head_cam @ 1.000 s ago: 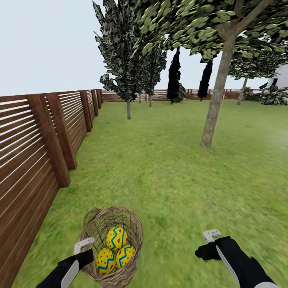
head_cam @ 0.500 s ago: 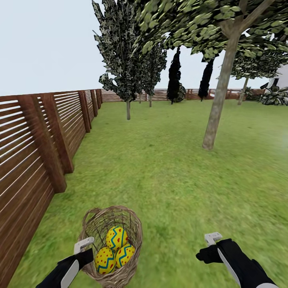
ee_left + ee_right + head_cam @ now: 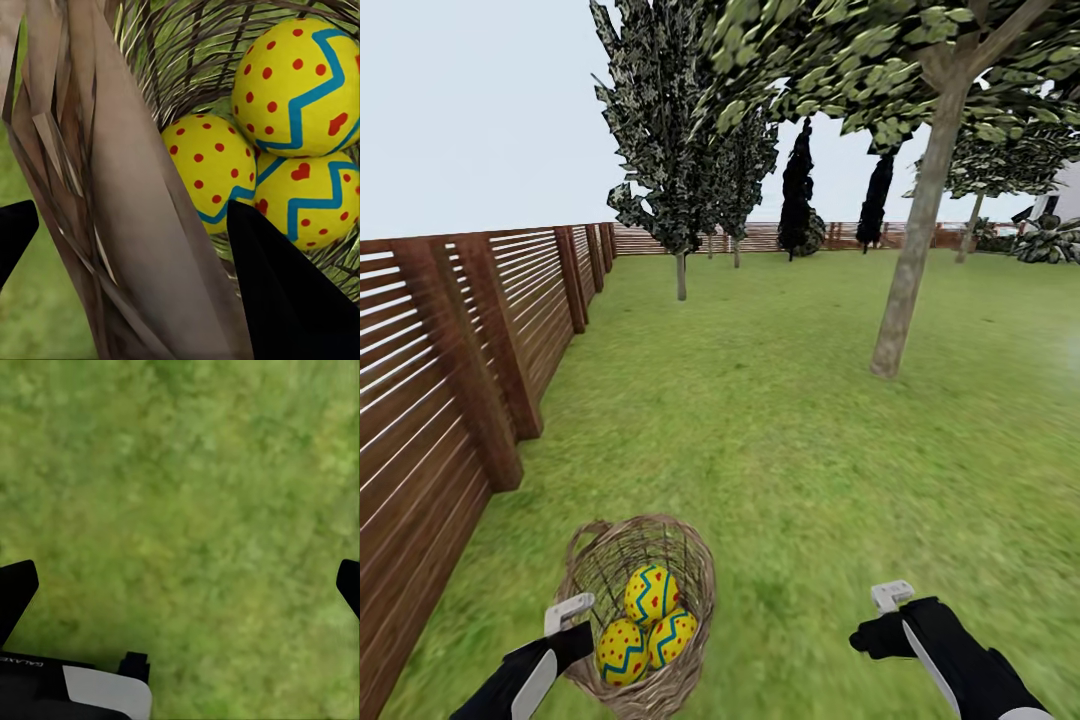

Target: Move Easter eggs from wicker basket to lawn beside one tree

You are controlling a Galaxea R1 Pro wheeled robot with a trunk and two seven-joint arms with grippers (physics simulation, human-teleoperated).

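Easter eggs, three small yellow ones with blue-green zigzag bands and red dots (image 3: 643,620), all lie together in the bottom of the brown openwork wicker basket (image 3: 691,572), which your left end effector (image 3: 567,612) has by the rim wall: in the left wrist view one dark finger sits inside beside the eggs (image 3: 289,304) and the other outside, with the woven wall (image 3: 127,217) between them, so it looks clamped on the basket. Your right end effector (image 3: 891,594) hangs over bare short green lawn (image 3: 790,430) with its fingers apart and nothing in it. The thick grey-brown bare trunk (image 3: 908,262) stands well ahead and to the right. If you are carrying the basket there, keep it level so no egg rolls out, stay off the brown slatted wooden fence (image 3: 450,360) on your left, and stop just beside the trunk before you lift eggs out one at a time.
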